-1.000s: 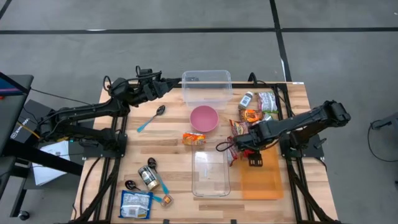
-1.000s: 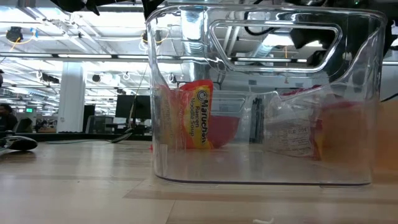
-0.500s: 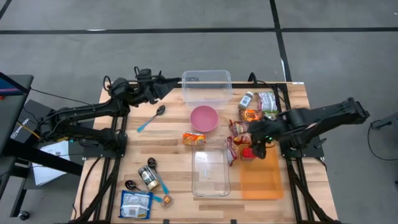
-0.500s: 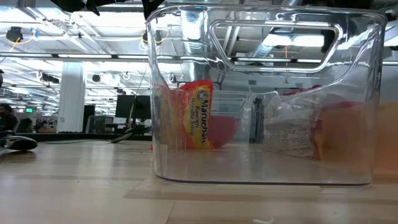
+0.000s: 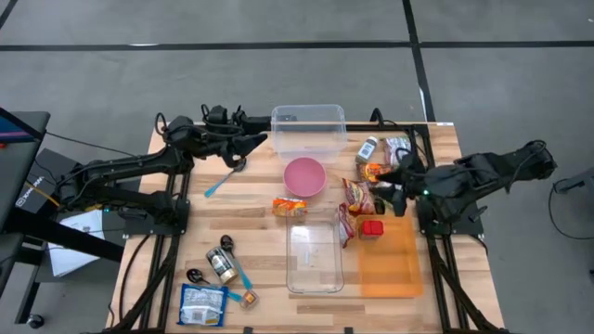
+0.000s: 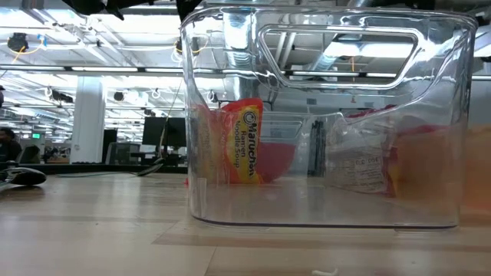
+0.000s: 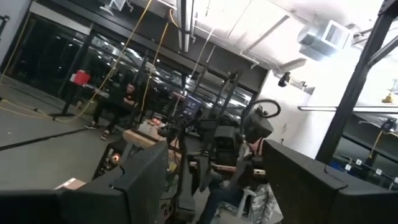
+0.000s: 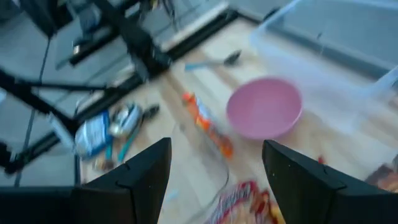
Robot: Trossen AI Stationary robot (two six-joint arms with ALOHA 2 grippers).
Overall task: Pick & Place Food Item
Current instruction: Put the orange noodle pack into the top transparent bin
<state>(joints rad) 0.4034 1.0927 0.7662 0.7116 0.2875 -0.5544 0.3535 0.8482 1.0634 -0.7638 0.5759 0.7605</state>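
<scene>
Ramen packet (image 5: 289, 207) sits mid-frame on the surface (image 5: 251, 237), just below the pink bowl (image 5: 303, 175). Right gripper (image 5: 390, 182) hangs spread and empty at center right; left gripper (image 5: 252, 141), upper left, also spread, holding nothing.

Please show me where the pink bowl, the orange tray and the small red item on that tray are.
pink bowl (image 5: 304, 176), high view, middle of its inside.
orange tray (image 5: 390, 267), high view, bare part of its floor.
red item (image 5: 371, 228), high view, its top, at the tray's far end.
</scene>
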